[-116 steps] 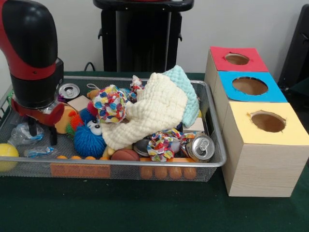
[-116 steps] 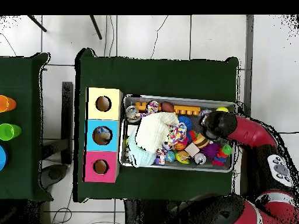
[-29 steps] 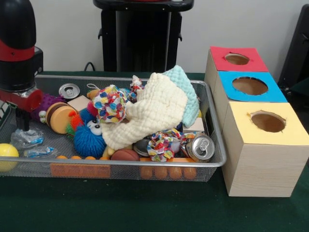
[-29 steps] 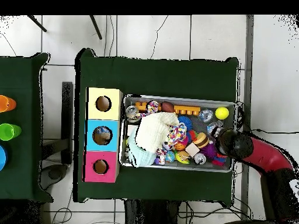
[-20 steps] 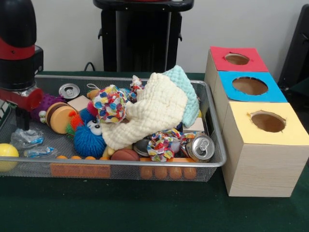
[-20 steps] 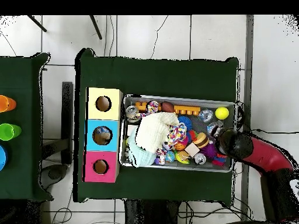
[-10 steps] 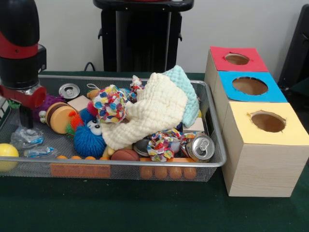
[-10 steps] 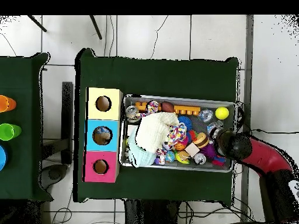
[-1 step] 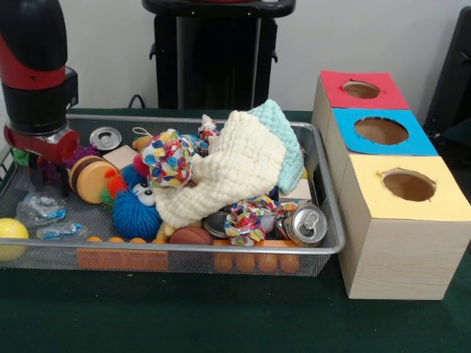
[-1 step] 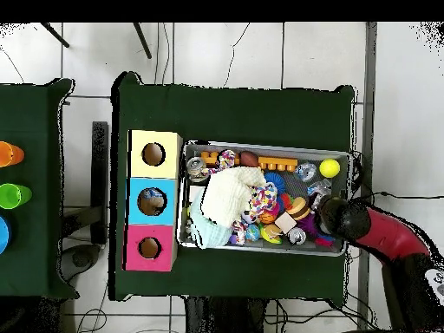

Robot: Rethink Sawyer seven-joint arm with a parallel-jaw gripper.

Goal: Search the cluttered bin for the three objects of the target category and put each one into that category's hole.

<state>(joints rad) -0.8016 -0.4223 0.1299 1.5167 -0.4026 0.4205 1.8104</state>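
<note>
while the arm (image 9: 33,66) hangs over the end of the mesh bin (image 9: 324,243) farthest from the boxes, the claw (image 9: 37,173) is low among the clutter beside a purple toy (image 9: 73,156), and from where i stand i cannot tell whether it is wide, narrow or holding anything; the wrist hides it from above too.

nothing tells me which category is wanted, so i can only go by what lies about. two drink cans show plainly: one on its side (image 9: 305,224) at the corner nearest the yellow box (image 9: 405,220), one upright (image 9: 105,137) near the arm, and a third flattened one (image 9: 215,223) seems to sit under the cream cloth (image 9: 221,176). that cloth, with a pale blue one (image 9: 283,140) behind it, covers the middle of the heap. a blue spiky ball (image 9: 136,213), a yellow ball (image 9: 11,237), a patterned fabric toy (image 9: 168,156) and crumpled clear plastic (image 9: 40,208) fill the rest.

the red box (image 9: 360,90), the blue box (image 9: 379,131) and the yellow one stand in a row on the green surface (image 9: 184,316), touching each other, just beside the bin. their holes look light brown and i can see some of the cardboard inside.

my guess is the job is near its start: the bin is full, nothing is on its way to a hole, and only one drop looks done, into the blue box.
</note>
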